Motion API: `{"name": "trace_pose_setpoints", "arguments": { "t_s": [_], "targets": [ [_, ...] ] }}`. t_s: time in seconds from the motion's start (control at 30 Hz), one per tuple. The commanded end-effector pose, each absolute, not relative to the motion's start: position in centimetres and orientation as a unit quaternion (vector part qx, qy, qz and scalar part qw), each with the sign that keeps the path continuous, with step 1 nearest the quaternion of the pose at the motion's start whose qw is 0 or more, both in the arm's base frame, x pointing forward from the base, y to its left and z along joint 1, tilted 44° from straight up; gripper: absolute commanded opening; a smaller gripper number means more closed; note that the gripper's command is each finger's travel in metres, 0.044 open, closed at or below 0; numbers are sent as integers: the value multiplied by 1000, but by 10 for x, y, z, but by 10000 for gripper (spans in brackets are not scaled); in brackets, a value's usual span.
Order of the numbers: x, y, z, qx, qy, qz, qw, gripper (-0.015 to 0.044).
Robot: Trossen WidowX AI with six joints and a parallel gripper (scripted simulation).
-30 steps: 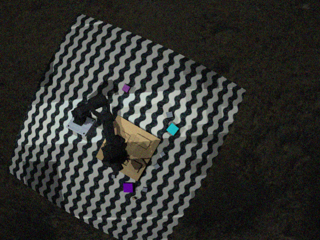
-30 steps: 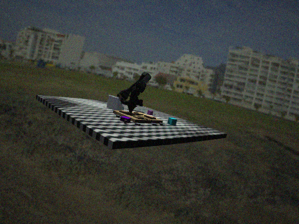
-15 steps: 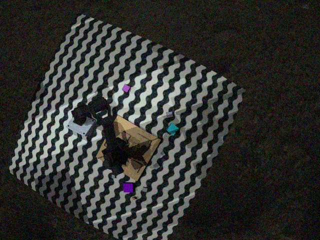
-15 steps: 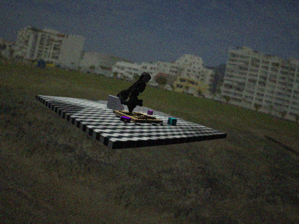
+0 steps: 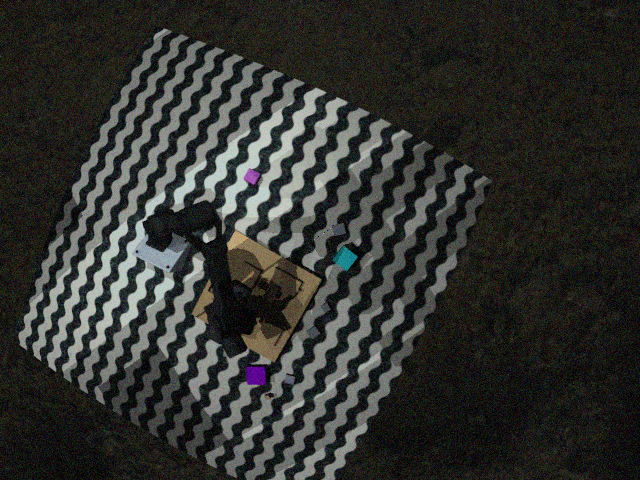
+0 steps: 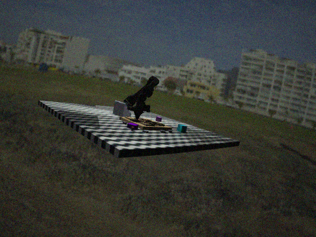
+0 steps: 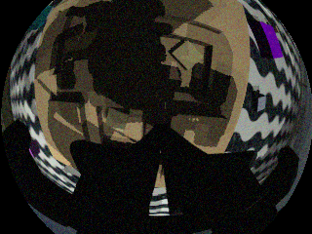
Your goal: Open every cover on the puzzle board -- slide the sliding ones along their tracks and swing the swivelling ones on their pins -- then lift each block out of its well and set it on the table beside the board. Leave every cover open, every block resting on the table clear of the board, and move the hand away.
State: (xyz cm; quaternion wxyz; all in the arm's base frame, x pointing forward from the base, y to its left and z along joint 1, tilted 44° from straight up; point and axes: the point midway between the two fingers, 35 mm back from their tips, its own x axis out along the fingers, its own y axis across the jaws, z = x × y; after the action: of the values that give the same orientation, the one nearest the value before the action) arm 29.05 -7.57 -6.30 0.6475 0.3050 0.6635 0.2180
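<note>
The tan puzzle board [image 5: 313,279] [image 6: 153,128] [image 7: 239,58] lies on the wavy-striped table, largely under the arm and dark shadows. My gripper [image 6: 137,118] [image 7: 160,128] is shut and empty, pointing down low over the board; in the top view the arm hides its fingertips. Dark slots and a pale square shape [image 7: 188,55] show on the board in the wrist view. Shadow keeps me from telling how each cover stands or what is in the wells. A purple block [image 5: 255,375] [image 6: 132,125] [image 7: 271,39] and a cyan block [image 5: 345,258] [image 6: 181,128] rest on the table, clear of the board.
A small magenta cube [image 5: 252,176] [image 6: 158,118] stands on the table beyond the board. Several small grey pieces lie around the board, one [image 5: 313,331] near its edge and one [image 5: 289,378] beside the purple block. The arm's pale base plate [image 5: 161,254] is left of the board.
</note>
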Motion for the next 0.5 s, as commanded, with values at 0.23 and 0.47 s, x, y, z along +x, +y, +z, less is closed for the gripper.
{"name": "trace_pose_setpoints", "arguments": {
  "t_s": [0.23,0.47],
  "targets": [
    [293,-87,-54,301,663,218,650,0],
    [294,-94,-48,300,663,218,650,0]
  ]
}}
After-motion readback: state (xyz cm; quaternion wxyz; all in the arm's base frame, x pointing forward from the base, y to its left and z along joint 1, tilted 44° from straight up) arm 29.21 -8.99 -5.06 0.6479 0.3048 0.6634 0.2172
